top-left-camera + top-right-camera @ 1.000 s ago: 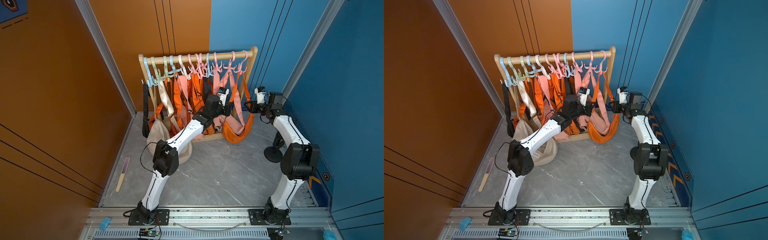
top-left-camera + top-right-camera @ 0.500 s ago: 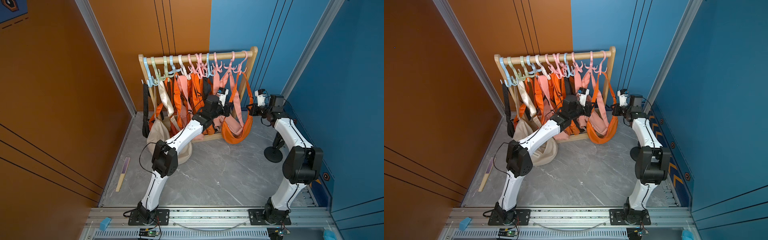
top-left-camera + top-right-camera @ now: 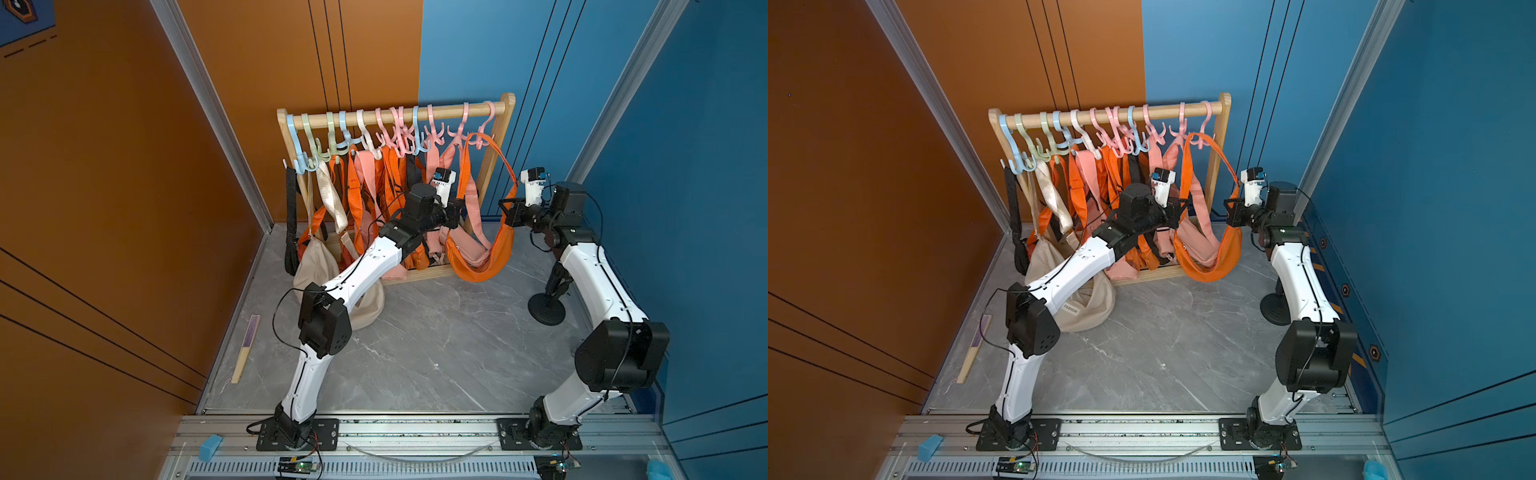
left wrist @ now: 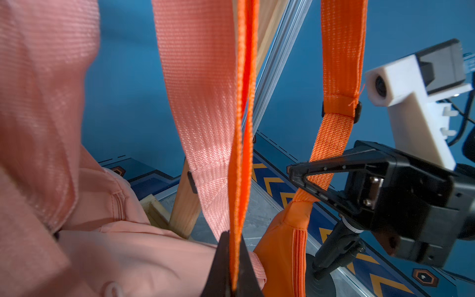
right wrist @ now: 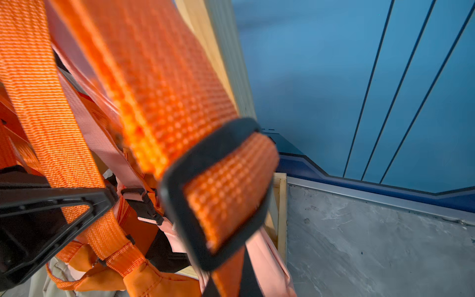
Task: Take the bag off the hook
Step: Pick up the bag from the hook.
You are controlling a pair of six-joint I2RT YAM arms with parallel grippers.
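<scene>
The change of the last second is on the right side: the right gripper (image 3: pixel 508 211) has brought its fingers together, and they are now clamped on the outer run of the orange strap (image 4: pixel 334 138), below the black slider buckle (image 5: pixel 210 151). In the left wrist view the strap passes between the two black fingers, close above the place where it joins the bag. The right arm's elbow also sits lower than before, and this run of the strap bows a little toward that arm.

The left gripper (image 4: pixel 235 240) is as it was, fingers pressed together on the inner run of the same strap, which stands edge-on between them. A salmon pink strap (image 4: pixel 200 102) hangs touching it; whether it is caught too, I cannot tell.

The orange sling bag (image 3: pixel 482 262) is not off yet. Its strap is looped over the last pink hook (image 3: pixel 484 126) at the right end of the wooden rail (image 3: pixel 446 111), and the body hangs low, near the grey floor (image 3: pixel 436 353), with a pink bag (image 3: pixel 463 245) pressed against it.

So, in my judgement, the grasping step is finished: both runs are held. The strap is already raised and the loop is slack; what remains is to carry it over the hook's upturned tip. The hook may swing on the rail, so the move should be even on both sides
</scene>
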